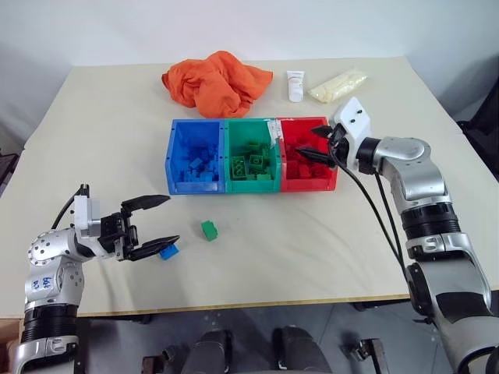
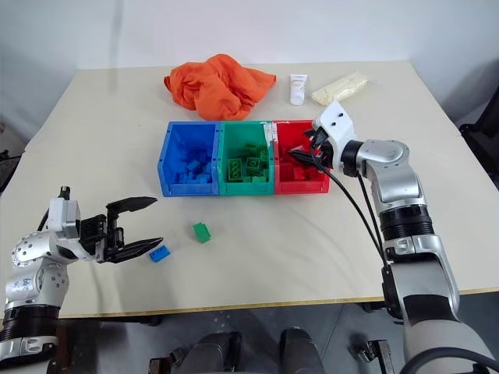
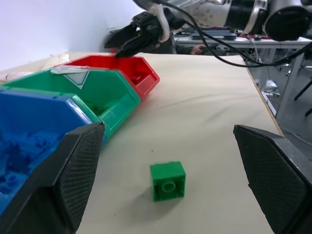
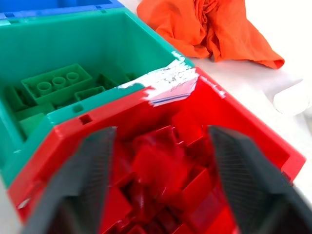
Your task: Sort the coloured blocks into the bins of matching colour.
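- Pale tabletop [image 1: 327, 257] carries three joined bins [image 1: 253, 185]; loose bricks lie near the front.
- Left gripper [image 1: 150, 224] gapes empty — blue brick [image 1: 168, 252] just beside its lower finger, green brick [image 1: 209, 230] right of it.
- Right gripper [image 1: 312, 149], jaws parted, hangs over the red bin [image 1: 334, 183].
- Bricks look light, rigid, slick — best pinched across flat sides.

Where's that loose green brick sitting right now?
The green brick lies on the table in front of the blue bin, with a blue brick and the left claw to its left.
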Robot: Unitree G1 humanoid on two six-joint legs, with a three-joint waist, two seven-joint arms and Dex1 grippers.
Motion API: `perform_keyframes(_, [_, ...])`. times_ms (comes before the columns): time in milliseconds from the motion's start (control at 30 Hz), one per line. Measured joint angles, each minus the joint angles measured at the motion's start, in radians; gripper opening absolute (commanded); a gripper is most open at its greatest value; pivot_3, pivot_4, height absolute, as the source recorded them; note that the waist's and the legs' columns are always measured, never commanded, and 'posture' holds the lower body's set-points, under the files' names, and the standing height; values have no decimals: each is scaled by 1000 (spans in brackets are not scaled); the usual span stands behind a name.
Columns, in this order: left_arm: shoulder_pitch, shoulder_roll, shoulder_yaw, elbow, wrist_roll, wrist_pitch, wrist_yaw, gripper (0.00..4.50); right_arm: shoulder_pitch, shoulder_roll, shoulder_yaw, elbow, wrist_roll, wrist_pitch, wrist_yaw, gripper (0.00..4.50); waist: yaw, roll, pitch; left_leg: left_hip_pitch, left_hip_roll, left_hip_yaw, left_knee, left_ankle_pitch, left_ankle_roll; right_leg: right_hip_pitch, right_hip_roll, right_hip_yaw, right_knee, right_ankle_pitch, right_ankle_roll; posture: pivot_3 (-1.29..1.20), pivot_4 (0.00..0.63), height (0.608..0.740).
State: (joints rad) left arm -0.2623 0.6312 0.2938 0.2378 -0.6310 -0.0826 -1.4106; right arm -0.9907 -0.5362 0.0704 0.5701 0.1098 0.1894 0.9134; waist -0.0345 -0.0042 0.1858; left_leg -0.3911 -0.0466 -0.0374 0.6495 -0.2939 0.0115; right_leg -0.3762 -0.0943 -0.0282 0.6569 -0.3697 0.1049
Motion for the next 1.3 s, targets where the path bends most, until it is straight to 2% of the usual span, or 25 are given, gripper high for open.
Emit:
perform_keyframes(33, [0, 0, 0, 2, 1, -2, 0, 4500, -7, -1, 0, 6, -1, -11, 6, 4467, 0, 0, 0, 0, 0, 0, 0, 0, 0, 0, 0, 0, 0, 0, 0, 0, 150, 740])
perform_keyframes(200, [1, 0, 0, 2, 2, -4, 1, 4500, 3, -15, -1, -10, 4, -16, 56, 4467, 3, 0, 0, 0, 0, 0, 1, 0, 0, 0, 0, 0, 0, 0, 0, 0, 150, 740])
perform_keyframes(367, [17, 0, 1, 0, 3, -4, 9, 4500, 83, -51, -7, -118, 60, 8, 156, 4467, 6, 0, 0, 0, 0, 0, 1, 0, 0, 1, 0, 0, 0, 0, 0, 0, 150, 740])
perform_keyframes(533, [44, 1, 8, -23, 6, -4, 44, 4500, 220, -127, -39, -272, 169, -28, 340, 4467, 9, 0, 0, -1, 0, -1, 2, 0, 1, 1, 0, 0, -1, 0, 0, 0, 150, 740])
perform_keyframes(700, [105, 11, 44, -59, 10, -3, 104, 4500, 330, -220, -64, -331, 269, -16, 517, 4467, 7, 0, 0, 0, 1, -1, 2, 0, 1, 2, 0, 0, -3, 0, 0, 0, 150, 740])
perform_keyframes(767, [187, 14, 83, -132, 13, 1, 158, 4500, 382, -279, -64, -319, 272, -44, 596, 4467, 4, 0, 0, 0, 1, 0, 1, -1, 1, 2, 0, 1, -4, 0, 0, 0, 150, 740])
perform_keyframes(867, [347, 23, 142, -224, 25, 32, 229, 4500, 395, -317, -64, -253, 267, -76, 615, 4467, -3, 0, 0, 1, 1, 3, -1, -1, 1, 2, 0, 4, -5, 0, 0, 0, 150, 740])
perform_keyframes(1033, [607, 55, 230, -380, 69, 119, 328, 4500, 344, -315, -43, -197, 264, -118, 620, 4467, 5, 0, 0, 2, 3, 4, 0, -1, 1, 3, 1, 5, -10, 0, -1, 0, 150, 740])
perform_keyframes(1300, [747, 58, 347, -513, 66, 188, 376, 4500, 329, -296, -27, -188, 265, -123, 621, 4467, 27, 0, 0, 2, 2, 4, 0, -3, 3, 6, 0, 5, -17, 0, -1, 0, 150, 740])
